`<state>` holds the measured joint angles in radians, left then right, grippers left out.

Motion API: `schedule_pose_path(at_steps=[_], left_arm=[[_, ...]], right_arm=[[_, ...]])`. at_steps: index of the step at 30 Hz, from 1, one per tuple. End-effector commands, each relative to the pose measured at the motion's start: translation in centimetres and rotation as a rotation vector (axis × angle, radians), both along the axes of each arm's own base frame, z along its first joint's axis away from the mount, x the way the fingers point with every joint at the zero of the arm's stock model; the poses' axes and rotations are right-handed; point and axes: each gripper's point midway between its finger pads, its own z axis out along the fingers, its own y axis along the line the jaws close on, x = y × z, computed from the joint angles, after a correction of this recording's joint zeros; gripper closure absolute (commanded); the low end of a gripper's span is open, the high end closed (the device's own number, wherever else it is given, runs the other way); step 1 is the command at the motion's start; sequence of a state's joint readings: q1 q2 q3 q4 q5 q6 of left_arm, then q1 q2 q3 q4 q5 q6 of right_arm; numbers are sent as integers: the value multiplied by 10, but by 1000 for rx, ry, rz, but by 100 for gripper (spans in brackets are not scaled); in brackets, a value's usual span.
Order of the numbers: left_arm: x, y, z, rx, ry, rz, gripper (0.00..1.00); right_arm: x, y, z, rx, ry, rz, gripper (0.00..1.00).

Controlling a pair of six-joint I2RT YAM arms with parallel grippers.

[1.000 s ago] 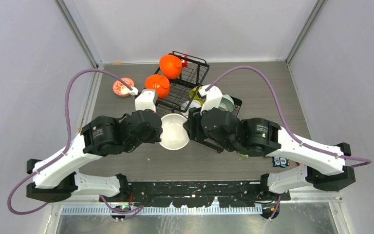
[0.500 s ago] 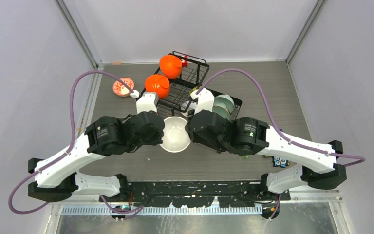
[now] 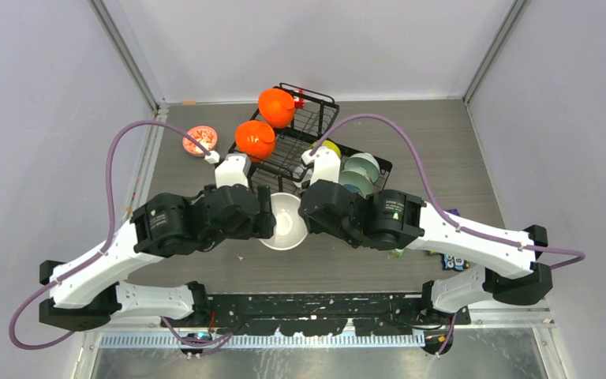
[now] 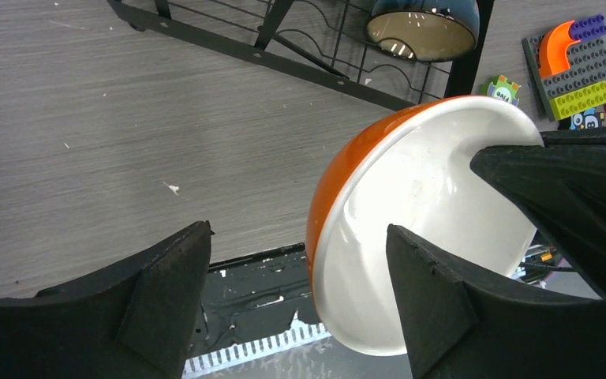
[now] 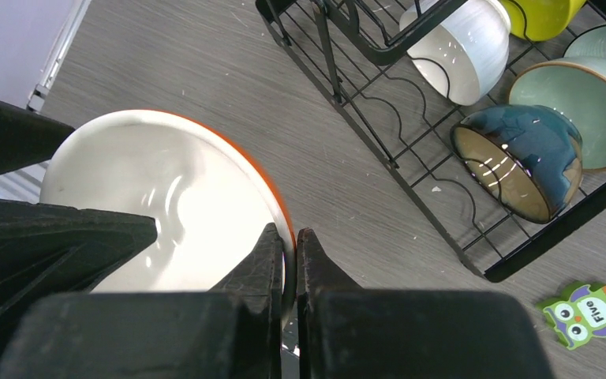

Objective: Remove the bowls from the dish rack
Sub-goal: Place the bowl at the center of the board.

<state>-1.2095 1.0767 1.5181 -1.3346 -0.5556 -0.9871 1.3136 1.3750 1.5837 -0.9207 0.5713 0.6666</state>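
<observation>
Tabletop [image 3: 442, 134] under dish rack [image 3: 316, 118], pale walls [image 3: 308, 47] around

The front bowl [image 3: 284, 221] sits between the left pincer [image 4: 300, 296] and the right pincer [image 5: 286, 264], before the dish rack [image 3: 316, 110] at the table's [image 3: 442, 142] back middle. Five bowls [image 5: 521, 158] lie in the rack's right tray, two upper bowls [image 3: 276, 106] perch on its left side, and a lone bowl [image 3: 199, 139] lies on the table further left

Open table [image 3: 442, 150] right of dish rack [image 3: 316, 114]; left arm [image 3: 181, 225], right arm [image 3: 387, 221] crowd bowl [image 3: 284, 225] in front.
</observation>
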Motion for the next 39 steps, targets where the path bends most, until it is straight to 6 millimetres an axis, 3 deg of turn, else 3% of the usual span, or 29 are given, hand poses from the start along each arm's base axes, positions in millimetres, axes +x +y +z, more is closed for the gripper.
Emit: schedule_pose_path(at_steps=[1, 8, 23, 34, 39], left_arm=[[2, 1, 4, -32, -21, 6, 19], [3, 7, -6, 21, 0, 43, 30], [9, 19, -10, -85, -32, 176, 51], [9, 8, -18, -67, -10, 146, 59], [8, 8, -18, -66, -10, 143, 76]], right_arm=[[3, 4, 19, 116, 6, -57, 99], [6, 7, 13, 129, 35, -97, 99], [13, 15, -9, 146, 92, -129, 99], [13, 21, -7, 163, 101, -116, 99], [12, 22, -6, 166, 100, -111, 99]])
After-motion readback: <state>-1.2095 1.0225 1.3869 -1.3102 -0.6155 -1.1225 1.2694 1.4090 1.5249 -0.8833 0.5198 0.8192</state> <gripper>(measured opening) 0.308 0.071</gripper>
